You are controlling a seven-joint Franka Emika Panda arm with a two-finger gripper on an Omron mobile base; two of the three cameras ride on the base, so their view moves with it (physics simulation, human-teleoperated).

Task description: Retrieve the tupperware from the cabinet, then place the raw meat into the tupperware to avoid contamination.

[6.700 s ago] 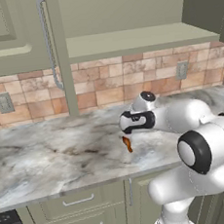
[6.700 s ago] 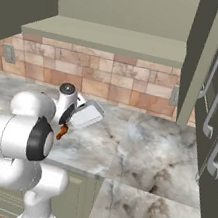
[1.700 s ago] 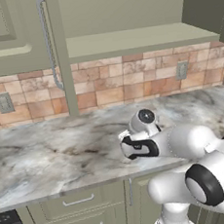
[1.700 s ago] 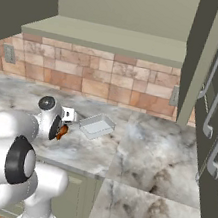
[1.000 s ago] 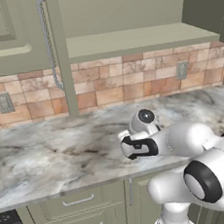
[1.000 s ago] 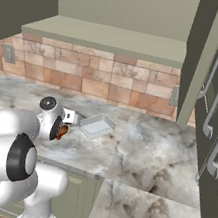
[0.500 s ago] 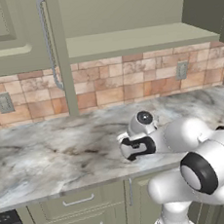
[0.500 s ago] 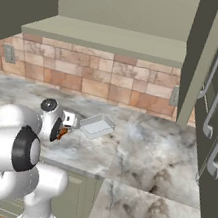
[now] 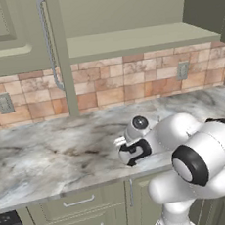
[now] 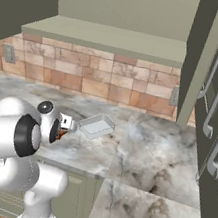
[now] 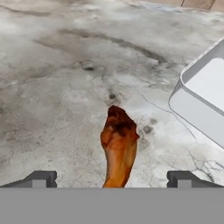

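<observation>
Cabinet point(image 9: 123, 5) is the biggest thing here: olive-green upper unit w/ plain green interior, door swung open at left w/ a long silver bar handle point(image 9: 47, 42); from the right base view its floor reads as a green shelf above the brick backsplash point(image 10: 111, 78). Below it the marbled countertop point(image 9: 45, 151) runs across both base views, w/ green lower drawers point(image 9: 78, 216) under the front edge and grey outlet plates point(image 9: 4, 102) on the wall. The arm is folded down low over the counter's front part, wrist near the edge. Tupperware point(image 10: 97, 126) sits on the counter just beside the wrist, pale & slightly translucent, looks a bit tilted (can't tell if one edge is lifted or it's just the angle); in the hand view its corner and grey-white wall point(image 11: 199, 103) come in at the right side, apart from the meat. Raw meat point(image 11: 119, 146) lies on the marble, reddish-brown w/ orange tinge, elongated, one end pointing away from the camera and the other toward the gripper point(image 11: 112, 179). Fingertips point(image 11: 40, 178) stand wide apart on either side of the meat, w/ clear gaps both sides, nothing clamped. In the right base view a small orange bit of the meat point(image 10: 62, 134) peeks out next to the wrist.
</observation>
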